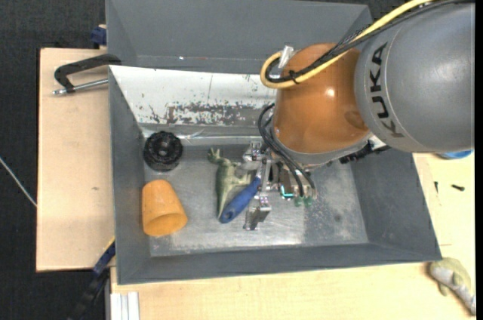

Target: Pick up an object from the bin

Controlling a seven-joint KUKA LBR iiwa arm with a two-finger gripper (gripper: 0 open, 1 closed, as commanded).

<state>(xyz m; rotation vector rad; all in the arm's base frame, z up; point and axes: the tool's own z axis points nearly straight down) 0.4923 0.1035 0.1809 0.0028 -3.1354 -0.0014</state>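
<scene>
where jaws hang, blue stick (235, 203) lies (touching green toy (226, 181)).

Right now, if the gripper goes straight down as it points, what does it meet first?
Probably the blue stick-like thing beside the green toy dinosaur, mid-bin; the gripper hangs at its right end. Depth is unclear, so it might touch bin floor instead.

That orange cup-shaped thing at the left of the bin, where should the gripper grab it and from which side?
Probably across its middle, coming straight down from above. The orange cup seems to lie on its side, tapering toward the black round cap, with bare bin floor on its right flank only and nothing leaning on it.
</scene>
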